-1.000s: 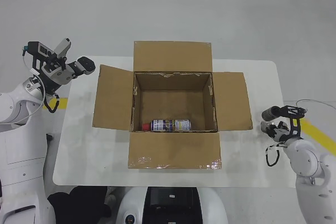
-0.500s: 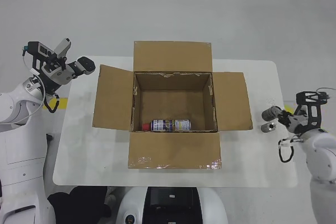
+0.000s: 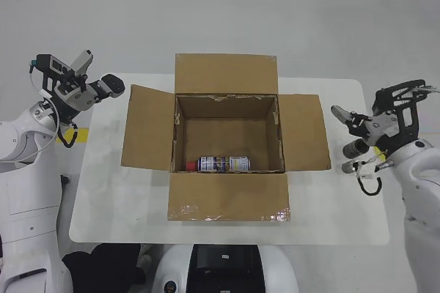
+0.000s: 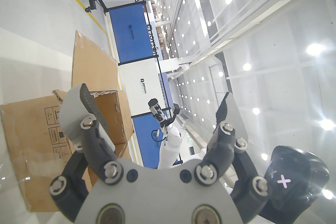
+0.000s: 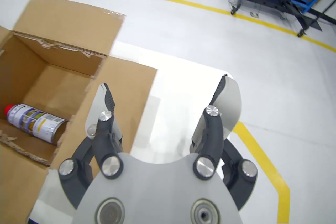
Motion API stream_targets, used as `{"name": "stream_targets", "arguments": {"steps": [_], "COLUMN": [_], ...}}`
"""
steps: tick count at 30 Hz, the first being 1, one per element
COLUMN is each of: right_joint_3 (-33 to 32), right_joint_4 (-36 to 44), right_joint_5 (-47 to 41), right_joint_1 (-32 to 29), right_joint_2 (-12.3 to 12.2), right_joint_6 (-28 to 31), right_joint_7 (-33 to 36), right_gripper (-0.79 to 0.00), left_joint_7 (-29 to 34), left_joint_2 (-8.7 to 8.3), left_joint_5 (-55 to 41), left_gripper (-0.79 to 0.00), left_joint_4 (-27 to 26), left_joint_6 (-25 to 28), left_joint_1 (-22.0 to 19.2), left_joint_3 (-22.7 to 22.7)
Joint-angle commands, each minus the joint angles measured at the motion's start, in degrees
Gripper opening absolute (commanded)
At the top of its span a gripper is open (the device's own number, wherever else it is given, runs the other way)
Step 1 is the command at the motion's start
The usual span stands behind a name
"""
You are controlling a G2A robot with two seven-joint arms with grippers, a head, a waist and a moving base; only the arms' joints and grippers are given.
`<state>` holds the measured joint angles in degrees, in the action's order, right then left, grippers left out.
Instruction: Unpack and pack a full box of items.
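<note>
An open cardboard box [image 3: 227,198] stands in the middle of the white table [image 3: 110,205], all flaps folded out. Inside it a spray can [image 3: 222,163] with a red cap lies on its side against the near wall; the right wrist view also shows the can [image 5: 34,122] and the box [image 5: 65,80]. My right gripper [image 3: 345,132] hovers just beyond the box's right flap, open, nothing between its fingers [image 5: 164,84]. My left gripper [image 3: 101,77] is held above the table's far left corner, open and empty [image 4: 153,101], pointing slightly upward past the box [image 4: 39,130].
Bare table surface lies to the left of the box and along the front edge. The box's right flap [image 3: 304,132] lies close beside my right gripper. A yellow floor line [image 5: 183,3] runs beyond the table.
My right arm has lifted and swung away from the table's front edge toward the far side, ending beside the box's right flap. The left arm, box and can have stayed still.
</note>
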<state>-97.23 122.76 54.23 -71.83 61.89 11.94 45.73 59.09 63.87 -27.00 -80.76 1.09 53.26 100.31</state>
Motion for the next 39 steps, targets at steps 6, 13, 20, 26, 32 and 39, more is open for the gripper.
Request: {"name": "stream_targets", "arguments": {"steps": [6, 13, 20, 26, 32, 39], "right_joint_3": [7.59, 17.8, 27.97, 35.63, 42.55, 49.27], "right_joint_4": [-2.5, -8.73, -14.47, -19.51, -24.22, -27.87], "right_joint_5": [-5.99, -10.27, -13.64, -14.41, -16.5, -17.25], "right_joint_1": [7.57, 17.0, 24.99, 30.16, 35.27, 39.61], "right_joint_2": [-0.24, -0.1, 0.92, 1.98, 3.3, 5.07], "right_joint_6": [8.03, 13.74, 15.95, 16.45, 15.34, 12.87], "right_joint_7": [3.7, 10.5, 11.05, 12.74, 16.66, 18.27], "right_gripper": [-0.169, -0.169, -0.163, -0.179, -0.188, -0.172], "left_joint_7": [0.0, 0.0, 0.0, 0.0, 0.0, 0.0], "left_joint_2": [0.0, 0.0, 0.0, 0.0, 0.0, 0.0], "left_joint_5": [0.0, 0.0, 0.0, 0.0, 0.0, 0.0], "left_gripper": [0.0, 0.0, 0.0, 0.0, 0.0, 0.0], "left_joint_4": [0.0, 0.0, 0.0, 0.0, 0.0, 0.0], "left_joint_6": [0.0, 0.0, 0.0, 0.0, 0.0, 0.0], "left_joint_1": [0.0, 0.0, 0.0, 0.0, 0.0, 0.0], "left_joint_3": [0.0, 0.0, 0.0, 0.0, 0.0, 0.0]}}
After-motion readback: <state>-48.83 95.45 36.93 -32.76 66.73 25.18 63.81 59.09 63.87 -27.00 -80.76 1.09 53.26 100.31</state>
